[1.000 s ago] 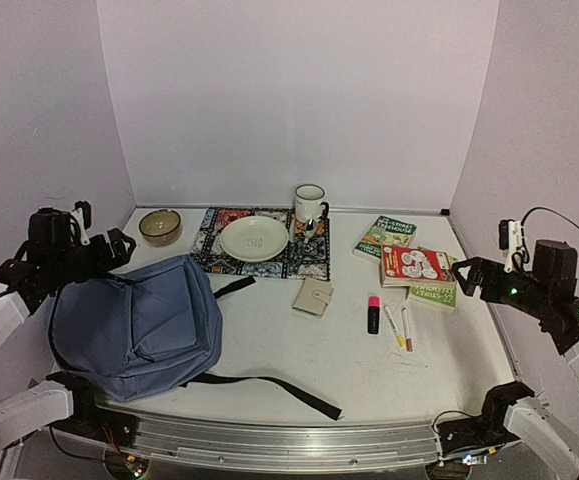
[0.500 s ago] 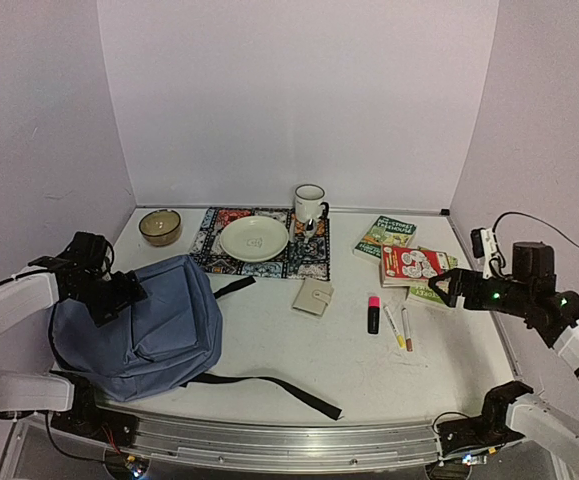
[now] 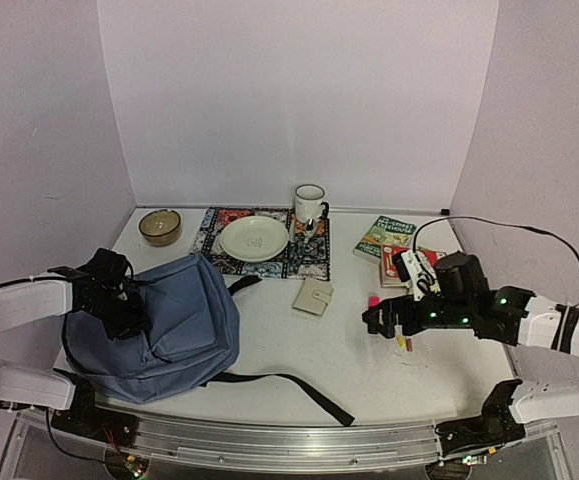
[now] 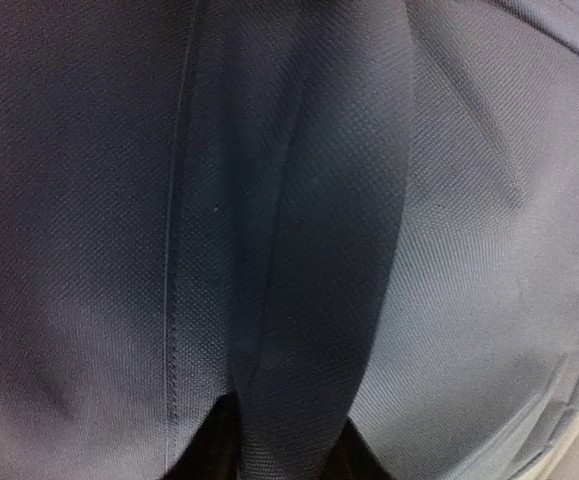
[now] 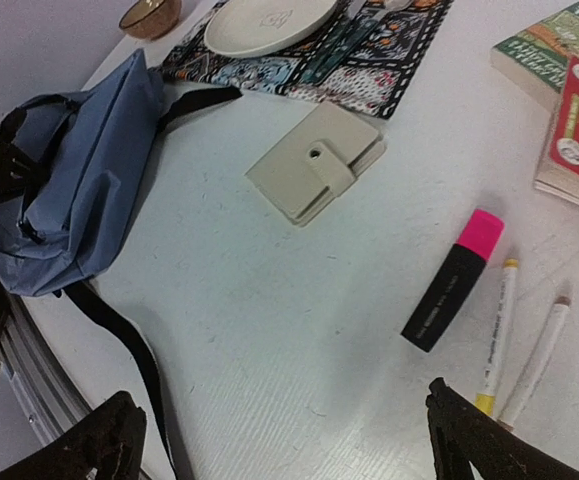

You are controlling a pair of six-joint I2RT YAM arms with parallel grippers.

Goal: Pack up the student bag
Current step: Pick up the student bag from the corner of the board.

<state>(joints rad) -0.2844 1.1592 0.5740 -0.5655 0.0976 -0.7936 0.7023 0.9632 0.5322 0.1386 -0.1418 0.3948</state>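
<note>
The student bag (image 3: 184, 325), a big slate-blue backpack, lies at the table's left with a black strap (image 3: 289, 385) trailing toward the front. My left gripper (image 3: 134, 305) is at the bag's left upper edge. In the left wrist view the gripper (image 4: 277, 462) is shut on a raised fold of the bag's blue fabric (image 4: 299, 250). My right gripper (image 3: 374, 322) hangs open over the table right of centre. In the right wrist view its open jaws (image 5: 289, 440) frame bare table, with a pink-capped black highlighter (image 5: 454, 282) just ahead to the right and the bag (image 5: 69, 190) far left.
A cream snap wallet (image 5: 315, 160) lies mid-table. Two pens (image 5: 499, 335) lie right of the highlighter, and books (image 3: 389, 236) are stacked at the back right. A patterned placemat (image 3: 309, 260) holds a plate (image 3: 253, 238) and mug (image 3: 309, 203); a bowl (image 3: 159, 226) sits back left.
The left gripper came down onto the bag and closed on its fabric, bunching and shifting the bag rightward. The right arm swung in from the right edge to above the highlighter.
</note>
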